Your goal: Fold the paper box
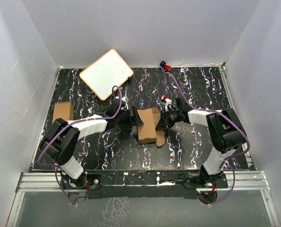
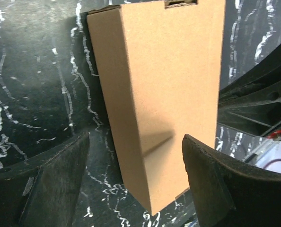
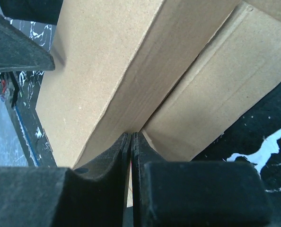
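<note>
The paper box (image 1: 147, 125) is a small brown oblong carton at the table's middle, with one flap (image 1: 159, 140) open along its right side. My left gripper (image 1: 134, 118) is at its left side. In the left wrist view the jaws stand wide open, and the box (image 2: 164, 94) lies between the fingers (image 2: 211, 184) without touching them. My right gripper (image 1: 165, 118) is at the box's right side. In the right wrist view it (image 3: 131, 137) is pressed shut at the crease between the box body (image 3: 107, 71) and a flap (image 3: 221, 99), with a thin tan edge between the pads.
A second small brown carton (image 1: 63, 112) lies at the table's left edge. A white board with a tan rim (image 1: 106, 73) lies at the back left. A red-tipped cable end (image 1: 166, 66) sits at the back edge, and purple cables run along both arms.
</note>
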Controlling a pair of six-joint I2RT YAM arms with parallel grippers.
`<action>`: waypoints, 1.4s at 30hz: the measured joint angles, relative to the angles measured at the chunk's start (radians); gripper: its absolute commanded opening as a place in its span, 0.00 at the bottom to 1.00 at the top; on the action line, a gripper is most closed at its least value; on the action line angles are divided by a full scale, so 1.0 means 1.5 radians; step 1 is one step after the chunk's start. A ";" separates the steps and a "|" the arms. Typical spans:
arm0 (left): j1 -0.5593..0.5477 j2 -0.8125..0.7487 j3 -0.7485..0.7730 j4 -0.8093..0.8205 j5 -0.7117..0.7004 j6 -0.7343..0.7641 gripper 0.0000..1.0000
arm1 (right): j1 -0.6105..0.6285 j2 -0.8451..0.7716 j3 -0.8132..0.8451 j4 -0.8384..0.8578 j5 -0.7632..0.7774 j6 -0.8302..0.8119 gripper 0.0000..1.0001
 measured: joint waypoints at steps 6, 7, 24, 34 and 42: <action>0.000 -0.054 -0.008 -0.051 -0.056 0.049 0.77 | 0.000 0.018 0.017 -0.013 -0.023 -0.016 0.17; 0.000 -0.079 -0.014 -0.055 -0.065 0.058 0.77 | -0.001 0.016 0.020 -0.020 -0.023 -0.026 0.18; 0.000 -0.121 -0.054 -0.033 -0.050 0.055 0.76 | -0.011 -0.075 0.021 -0.086 -0.018 -0.166 0.08; -0.006 0.067 0.102 -0.108 -0.027 0.107 0.76 | 0.059 0.039 0.037 -0.105 -0.039 -0.150 0.09; -0.006 0.078 0.145 -0.178 -0.046 0.152 0.75 | 0.091 0.061 0.064 -0.128 -0.038 -0.152 0.14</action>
